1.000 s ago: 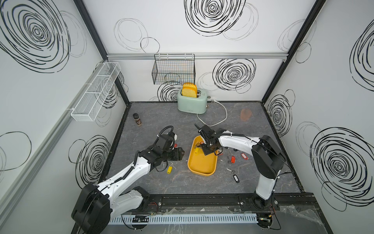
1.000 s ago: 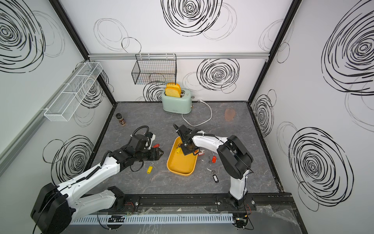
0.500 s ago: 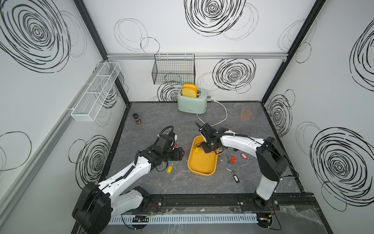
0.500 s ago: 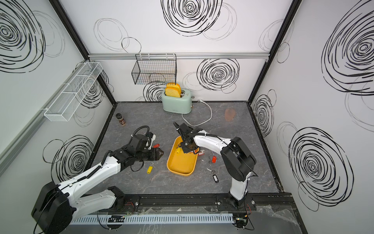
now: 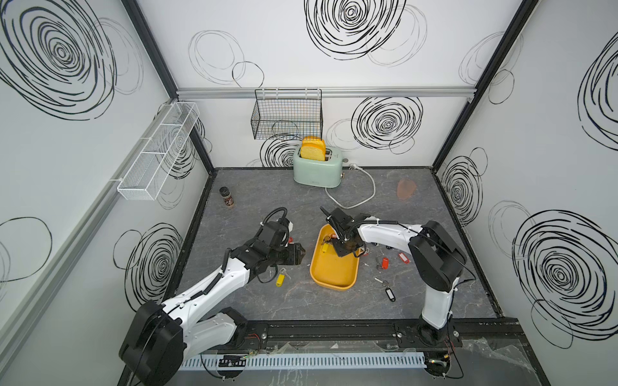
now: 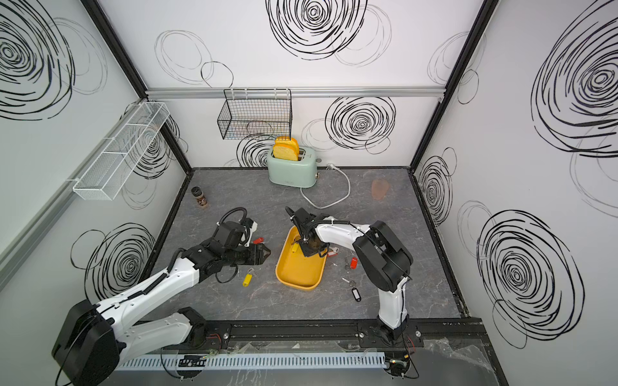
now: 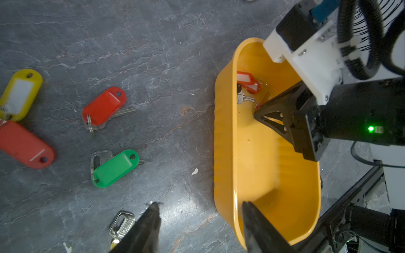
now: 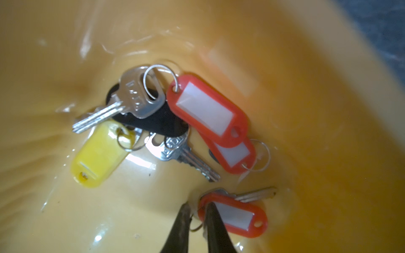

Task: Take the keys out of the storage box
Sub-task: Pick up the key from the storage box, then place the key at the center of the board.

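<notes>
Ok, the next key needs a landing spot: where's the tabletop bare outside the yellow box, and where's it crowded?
Bare: the strip between the storage box and the front rail, and the tabletop between spice jar and toaster. Crowded: keys lie either side of the box.

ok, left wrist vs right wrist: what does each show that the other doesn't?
Left wrist only: keys already out on the table: green tag, red tag, yellow tag; the open left gripper.
Right wrist only: a yellow-tagged key in the pile; right gripper jaws nearly together astride the ring of the nearest red tag, grip unclear.
Both: storage box interior, two overlapping red tags, the right gripper reaching in.
</notes>
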`<control>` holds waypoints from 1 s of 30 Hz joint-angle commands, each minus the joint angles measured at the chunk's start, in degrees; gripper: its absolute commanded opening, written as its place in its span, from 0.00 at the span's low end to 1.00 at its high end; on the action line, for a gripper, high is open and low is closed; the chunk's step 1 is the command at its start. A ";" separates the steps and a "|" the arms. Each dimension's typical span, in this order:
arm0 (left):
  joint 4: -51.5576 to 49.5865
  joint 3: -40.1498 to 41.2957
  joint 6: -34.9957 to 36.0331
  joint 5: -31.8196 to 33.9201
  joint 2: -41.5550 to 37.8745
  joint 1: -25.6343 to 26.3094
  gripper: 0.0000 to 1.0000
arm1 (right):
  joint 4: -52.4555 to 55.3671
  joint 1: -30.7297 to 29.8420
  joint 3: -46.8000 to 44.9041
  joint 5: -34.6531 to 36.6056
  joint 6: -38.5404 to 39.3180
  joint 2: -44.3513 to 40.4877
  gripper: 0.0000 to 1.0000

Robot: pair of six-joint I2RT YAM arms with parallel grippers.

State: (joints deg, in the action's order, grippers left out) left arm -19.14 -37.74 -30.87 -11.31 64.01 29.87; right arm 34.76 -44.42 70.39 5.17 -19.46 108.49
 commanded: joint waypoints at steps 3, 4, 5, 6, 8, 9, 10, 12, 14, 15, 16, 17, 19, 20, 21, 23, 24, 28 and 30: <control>1.75 0.54 0.28 0.30 -0.63 -0.59 0.64 | 0.48 0.22 -1.95 -1.04 0.02 2.39 0.08; 1.81 0.56 0.20 0.26 -0.68 -0.60 0.64 | 0.61 0.22 -1.86 -1.05 0.04 2.21 0.06; 1.83 0.64 0.15 0.32 -0.64 -0.55 0.64 | 0.63 0.22 -1.75 -1.13 0.11 2.01 0.04; 1.82 0.65 0.20 0.23 -0.58 -0.60 0.64 | 0.87 0.26 -1.50 -1.11 0.08 1.70 0.03; 1.99 0.65 0.07 0.13 -0.70 -0.60 0.64 | 1.47 0.22 -0.80 -0.78 0.12 0.93 0.01; 2.00 0.65 0.09 0.14 -0.65 -0.60 0.64 | 1.63 0.22 -0.47 -0.68 0.19 0.30 0.00; 2.00 0.58 0.08 0.14 -0.64 -0.55 0.64 | 1.87 0.19 -0.16 -0.58 0.13 -0.55 0.00; 1.91 0.47 0.11 0.05 -0.68 -0.60 0.64 | 2.38 0.13 0.47 -0.29 0.12 -2.47 0.00; 1.86 0.29 0.06 0.04 -0.68 -0.60 0.64 | 2.97 0.14 1.01 0.39 -0.09 -4.68 0.00; 1.82 0.21 0.09 0.06 -0.72 -0.53 0.64 | 3.28 0.13 1.28 0.82 -0.14 -5.87 0.00; 1.91 0.14 0.07 0.05 -0.72 -0.57 0.64 | 3.29 0.19 1.21 1.07 -0.37 -7.31 0.00; 1.91 0.12 0.04 -0.01 -0.64 -0.56 0.64 | 3.29 0.20 1.08 1.30 -0.40 -8.51 0.00; 1.95 -0.03 0.10 -0.11 -0.61 -0.55 0.64 | 3.27 0.22 0.55 1.75 -0.81 -11.17 0.00; 2.00 -0.06 0.03 -0.18 -0.57 -0.56 0.64 | 3.41 0.29 0.24 2.07 -1.04 -12.27 0.00; 2.08 -0.12 -0.11 -0.21 -0.64 -0.52 0.64 | 3.74 0.36 -0.05 2.61 -1.34 -13.49 0.00; 2.08 -0.23 -0.13 -0.20 -0.69 -0.42 0.64 | 4.17 0.56 -0.98 3.90 -2.02 -16.18 0.00; 2.08 -0.28 -0.15 -0.20 -0.72 -0.42 0.64 | 4.21 0.80 -1.64 4.38 -2.31 -17.77 0.00; 2.17 -0.50 -0.16 -0.31 -0.56 -0.18 0.64 | 4.71 2.53 -4.59 5.68 -3.85 -24.19 0.00; 2.24 -0.75 -0.16 -0.30 -0.30 0.07 0.64 | 5.17 3.70 -6.48 5.96 -4.47 -27.44 0.00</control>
State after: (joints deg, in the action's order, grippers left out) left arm -19.11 -37.74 -30.89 -11.38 63.99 29.85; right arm 36.71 -42.09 66.11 9.04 -21.82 84.07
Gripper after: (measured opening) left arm 0.638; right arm 0.048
